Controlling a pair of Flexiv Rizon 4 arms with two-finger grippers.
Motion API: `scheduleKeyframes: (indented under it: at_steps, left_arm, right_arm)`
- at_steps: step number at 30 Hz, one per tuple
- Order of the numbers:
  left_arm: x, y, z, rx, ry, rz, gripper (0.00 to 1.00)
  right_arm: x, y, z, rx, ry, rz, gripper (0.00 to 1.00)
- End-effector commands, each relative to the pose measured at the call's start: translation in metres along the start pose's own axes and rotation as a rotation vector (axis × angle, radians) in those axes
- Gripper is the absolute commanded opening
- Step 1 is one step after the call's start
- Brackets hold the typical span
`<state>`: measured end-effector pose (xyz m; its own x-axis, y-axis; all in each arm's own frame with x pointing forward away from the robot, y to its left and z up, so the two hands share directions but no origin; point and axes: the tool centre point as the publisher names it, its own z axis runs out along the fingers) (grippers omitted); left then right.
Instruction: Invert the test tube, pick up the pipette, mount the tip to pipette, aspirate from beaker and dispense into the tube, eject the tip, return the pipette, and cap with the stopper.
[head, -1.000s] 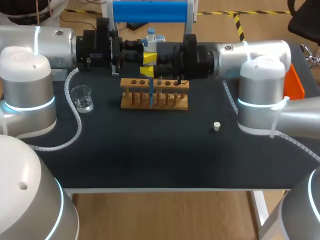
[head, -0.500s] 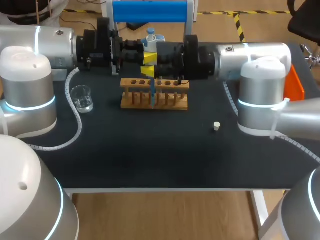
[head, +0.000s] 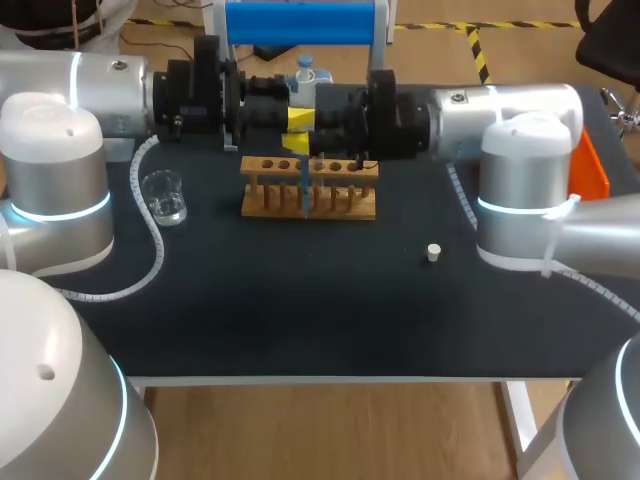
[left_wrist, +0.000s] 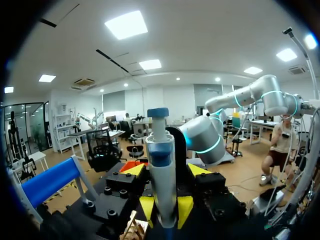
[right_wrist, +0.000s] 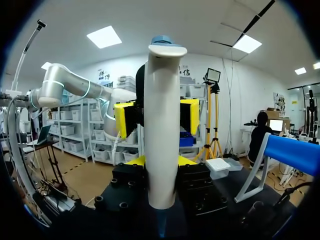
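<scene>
The white pipette (head: 305, 76) with a blue plunger cap stands upright above the wooden tube rack (head: 340, 203). Its blue tip (head: 303, 192) hangs in front of the rack's middle; I cannot make out a test tube there. My right gripper (head: 295, 143) is shut on the pipette's (right_wrist: 161, 125) lower body. My left gripper (head: 300, 117) sits higher, facing it. In the right wrist view the left yellow fingertips (right_wrist: 125, 119) stand open, clear of the barrel. The left wrist view shows the pipette (left_wrist: 162, 165) between my open left gripper (left_wrist: 166, 171).
A glass beaker (head: 163, 197) with clear liquid stands at the table's left. A small white stopper (head: 433, 252) lies to the right of the rack. A blue-topped stand (head: 300, 22) rises behind the grippers. An orange object (head: 592, 165) sits at the right edge.
My left gripper's fingers have spread apart and let go of the pipette. The right gripper keeps its hold, and neither arm has shifted noticeably.
</scene>
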<state>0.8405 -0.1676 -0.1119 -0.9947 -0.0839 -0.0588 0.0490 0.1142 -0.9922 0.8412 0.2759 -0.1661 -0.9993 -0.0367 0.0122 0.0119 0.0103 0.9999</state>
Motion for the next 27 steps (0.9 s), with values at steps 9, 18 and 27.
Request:
scheduleKeyframes:
  at_steps: [9,18,27]
  left_arm:
    - [0.000,0.000,0.000,0.000,-0.001,0.000,1.00]
    - [0.000,0.000,0.000,0.000,-0.001,0.000,1.00]
    - [0.000,0.000,0.000,0.000,-0.001,0.000,1.00]
  right_arm:
    - [-0.018,0.000,-0.058,0.057,0.077,-0.010,0.00]
    - [-0.057,0.003,-0.145,0.058,0.130,0.058,0.00]
    - [-0.076,0.010,-0.230,0.090,0.147,-0.014,0.00]
